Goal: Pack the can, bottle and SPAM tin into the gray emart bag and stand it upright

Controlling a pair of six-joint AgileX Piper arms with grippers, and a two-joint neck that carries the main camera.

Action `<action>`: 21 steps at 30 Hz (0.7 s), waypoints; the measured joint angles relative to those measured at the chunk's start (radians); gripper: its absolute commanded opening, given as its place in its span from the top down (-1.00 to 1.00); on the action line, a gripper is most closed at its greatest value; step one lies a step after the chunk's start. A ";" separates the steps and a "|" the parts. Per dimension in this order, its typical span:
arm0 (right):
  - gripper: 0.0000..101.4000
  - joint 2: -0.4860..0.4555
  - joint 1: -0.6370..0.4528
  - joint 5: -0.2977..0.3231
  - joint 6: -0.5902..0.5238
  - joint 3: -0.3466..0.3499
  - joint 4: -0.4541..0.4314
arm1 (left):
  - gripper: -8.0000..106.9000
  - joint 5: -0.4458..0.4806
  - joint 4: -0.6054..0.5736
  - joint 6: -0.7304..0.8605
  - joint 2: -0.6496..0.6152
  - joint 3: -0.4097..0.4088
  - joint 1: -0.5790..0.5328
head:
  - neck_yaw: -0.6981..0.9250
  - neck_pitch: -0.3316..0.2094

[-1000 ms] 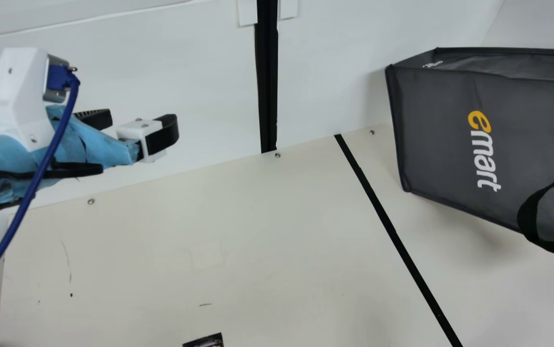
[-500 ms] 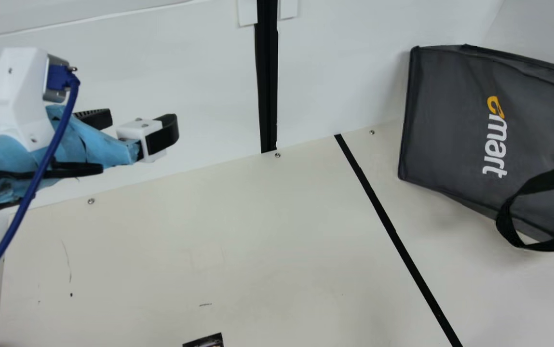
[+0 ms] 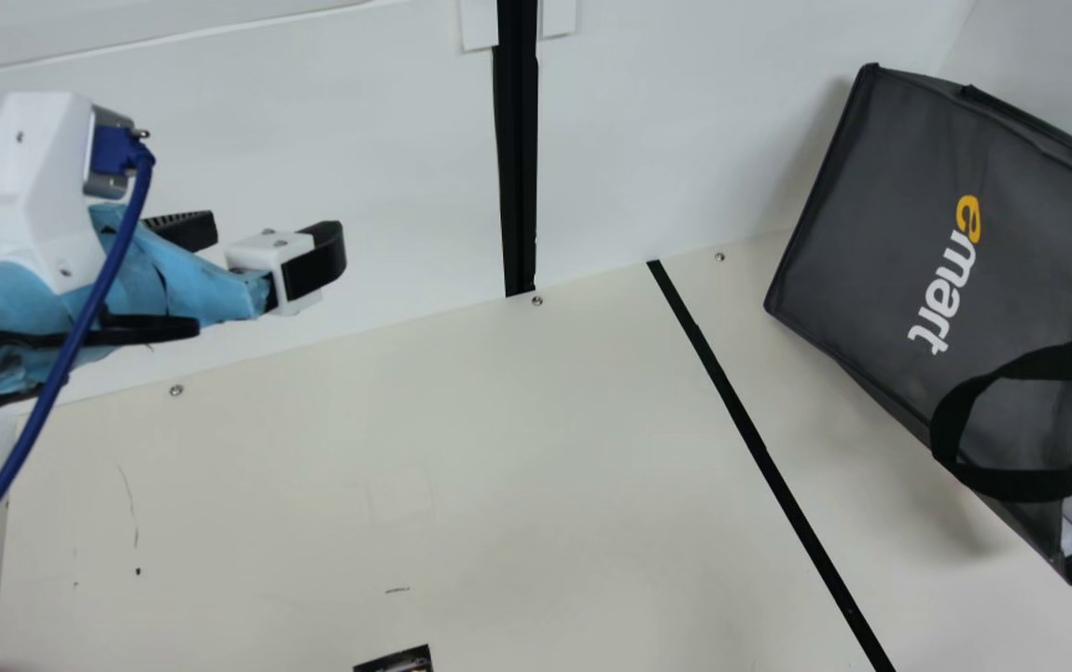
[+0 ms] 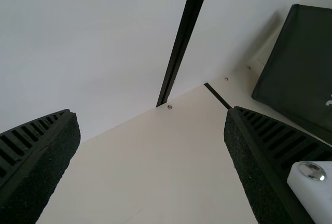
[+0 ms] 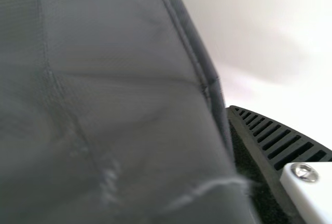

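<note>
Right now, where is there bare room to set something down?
Widest: the table between wall, black strip and the small dark item at the main view's bottom edge. Narrower: between strip and tilted bag. Crowded: the table's right side, around the bag.

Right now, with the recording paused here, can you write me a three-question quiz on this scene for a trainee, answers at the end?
1. True or false: in the main view, the bag is to the right of the black strip on the table.

2. Multiple choice: how is the left gripper?
A) Shut on the bag
B) Open, with nothing between its fingers
C) Shut on a can

3. Fill in the colour: the bag's handle is ____.

Key: 1 true; 2 B; 3 black
</note>
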 measured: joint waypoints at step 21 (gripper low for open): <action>-0.87 -0.095 0.049 0.000 -0.058 -0.079 0.261 | -0.71 0.000 0.000 0.000 0.000 0.000 0.000 | 0.002 -0.002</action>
